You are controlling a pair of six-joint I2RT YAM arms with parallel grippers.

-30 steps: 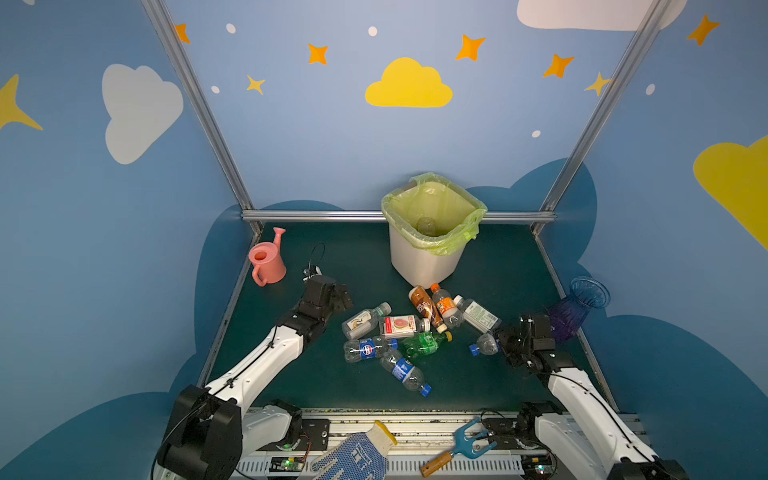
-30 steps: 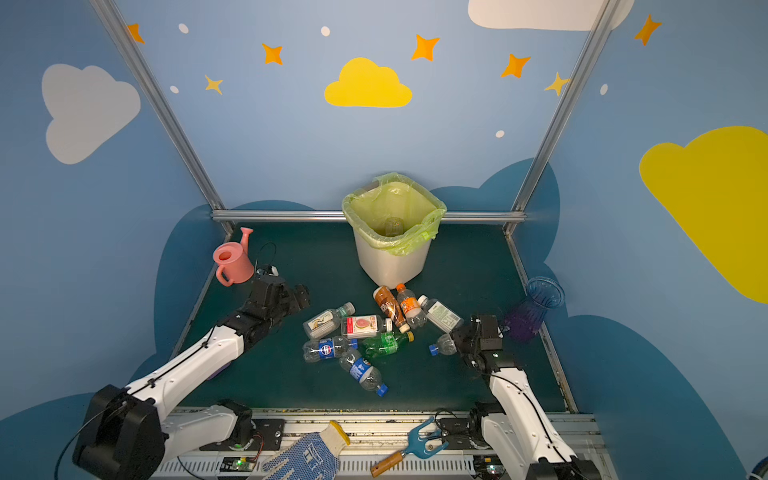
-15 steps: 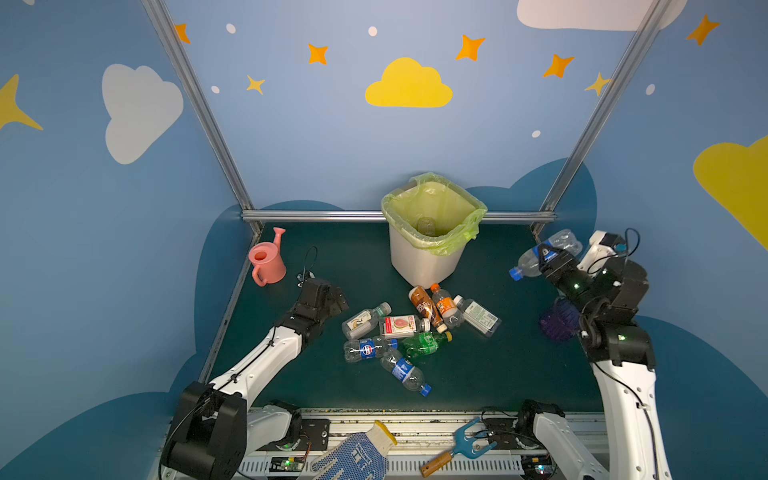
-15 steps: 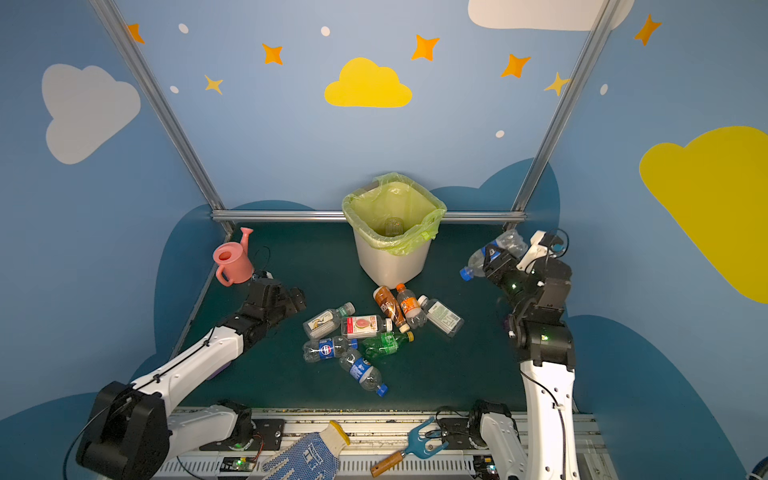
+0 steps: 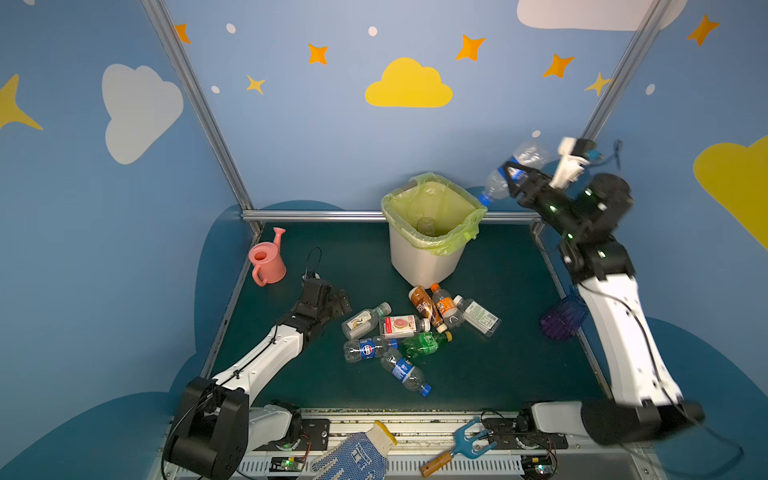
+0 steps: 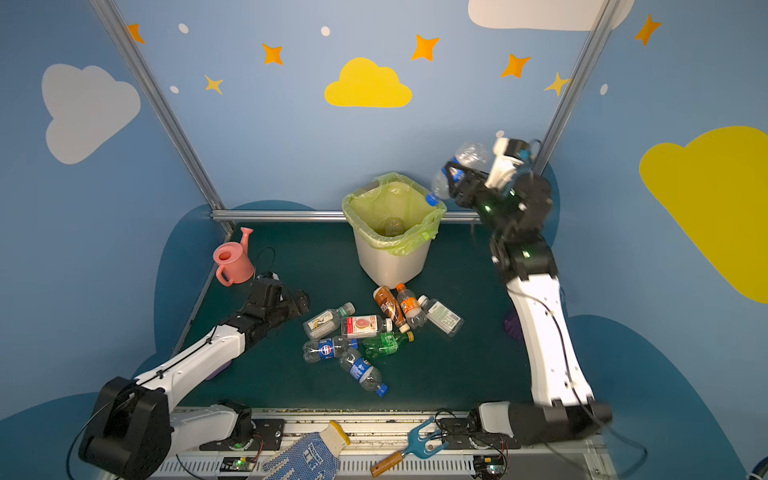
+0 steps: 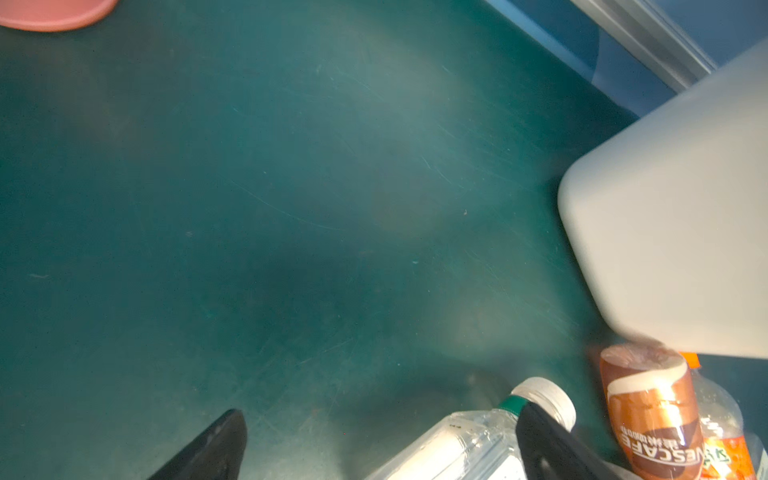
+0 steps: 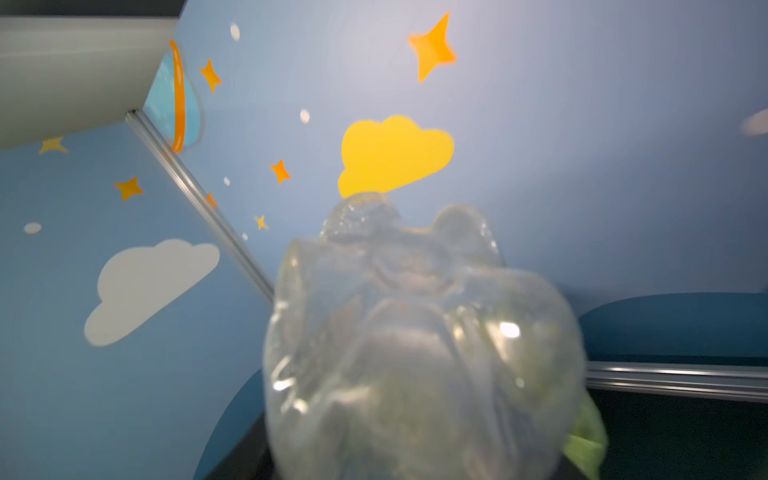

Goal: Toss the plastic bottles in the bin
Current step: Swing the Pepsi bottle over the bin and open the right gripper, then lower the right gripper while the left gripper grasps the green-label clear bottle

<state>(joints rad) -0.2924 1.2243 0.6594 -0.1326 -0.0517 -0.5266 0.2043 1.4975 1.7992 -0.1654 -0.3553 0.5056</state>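
right gripper: clear blue-label bottle between jaws, raised far right, cap tipped toward bin for the drop; clamped or loose, cannot tell | left gripper: jaws wide apart, low beside bottle heap on tabletop, placed to pick

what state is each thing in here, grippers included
bin, upright, bag-lined, one bottle at the bottom
held bottle, tilted, blue cap down by the bin's rim
right gripper, raised, jaws around the held bottle; gripping or letting go, unclear
loose bottles, eight lying on their sides on the mat
left gripper, open, empty, low beside the loose bottles
watering can, upright
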